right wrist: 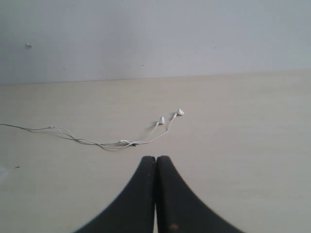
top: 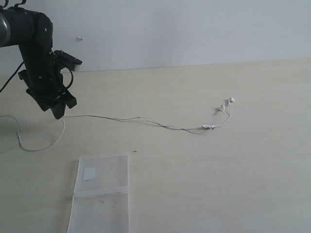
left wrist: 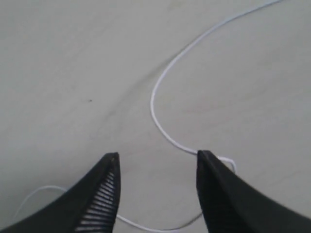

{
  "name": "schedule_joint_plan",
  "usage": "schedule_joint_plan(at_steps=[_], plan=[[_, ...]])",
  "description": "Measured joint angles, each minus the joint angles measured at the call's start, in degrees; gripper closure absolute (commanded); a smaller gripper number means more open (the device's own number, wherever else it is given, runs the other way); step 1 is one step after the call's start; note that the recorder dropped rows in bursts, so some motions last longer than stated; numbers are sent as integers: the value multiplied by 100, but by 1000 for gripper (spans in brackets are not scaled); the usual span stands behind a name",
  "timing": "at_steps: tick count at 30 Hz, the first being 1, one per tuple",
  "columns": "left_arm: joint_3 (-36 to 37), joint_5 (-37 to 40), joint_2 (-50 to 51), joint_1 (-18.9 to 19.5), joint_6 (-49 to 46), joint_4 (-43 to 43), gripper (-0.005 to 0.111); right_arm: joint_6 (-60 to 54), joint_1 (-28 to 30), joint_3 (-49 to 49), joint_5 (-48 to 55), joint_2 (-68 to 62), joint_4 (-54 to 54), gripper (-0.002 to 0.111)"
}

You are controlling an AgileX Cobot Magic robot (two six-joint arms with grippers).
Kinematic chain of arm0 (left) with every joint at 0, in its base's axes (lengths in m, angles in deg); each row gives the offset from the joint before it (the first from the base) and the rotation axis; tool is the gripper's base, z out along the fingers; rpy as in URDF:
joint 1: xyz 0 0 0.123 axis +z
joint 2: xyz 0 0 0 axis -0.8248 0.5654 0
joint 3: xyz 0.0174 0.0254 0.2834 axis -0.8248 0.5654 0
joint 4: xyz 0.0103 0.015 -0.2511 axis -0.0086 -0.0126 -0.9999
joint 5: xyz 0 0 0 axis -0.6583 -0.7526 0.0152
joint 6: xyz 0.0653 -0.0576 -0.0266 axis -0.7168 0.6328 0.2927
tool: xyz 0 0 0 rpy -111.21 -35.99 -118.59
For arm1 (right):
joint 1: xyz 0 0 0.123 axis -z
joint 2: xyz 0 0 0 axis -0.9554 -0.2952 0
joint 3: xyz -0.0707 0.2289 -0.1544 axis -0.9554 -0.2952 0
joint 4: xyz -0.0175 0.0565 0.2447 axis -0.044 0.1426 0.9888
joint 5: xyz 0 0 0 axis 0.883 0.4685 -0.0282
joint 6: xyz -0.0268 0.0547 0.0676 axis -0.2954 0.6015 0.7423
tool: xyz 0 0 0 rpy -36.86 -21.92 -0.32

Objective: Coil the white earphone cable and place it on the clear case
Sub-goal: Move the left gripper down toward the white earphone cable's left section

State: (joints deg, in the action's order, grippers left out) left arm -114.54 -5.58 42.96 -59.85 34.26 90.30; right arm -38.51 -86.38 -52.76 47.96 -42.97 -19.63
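Probably limp and light, the white earphone cable (left wrist: 152,103) wanted pinching beside the spread left gripper (left wrist: 158,154); the right gripper (right wrist: 156,158) sat pressed together.

No readable txt, brand or nos. in any view. The whitish patch (top: 89,173) on the clear case (top: 104,194) looks blank, too small to tell more. Only mark: tiny dark cross-ish speck (top: 134,151) on the table (top: 218,184), not legible as a sign.
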Motion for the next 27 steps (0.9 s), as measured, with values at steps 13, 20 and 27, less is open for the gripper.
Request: schedule_joint_plan(at_steps=[13, 20, 27], plan=[[-388, -227, 320, 0, 95, -704, 58, 0, 0, 0, 0, 0, 0, 108], [-409, -212, 436, 0, 207, -754, 58, 0, 0, 0, 0, 0, 0, 108], [-409, -174, 654, 0, 278, -736, 58, 0, 0, 0, 0, 0, 0, 108]])
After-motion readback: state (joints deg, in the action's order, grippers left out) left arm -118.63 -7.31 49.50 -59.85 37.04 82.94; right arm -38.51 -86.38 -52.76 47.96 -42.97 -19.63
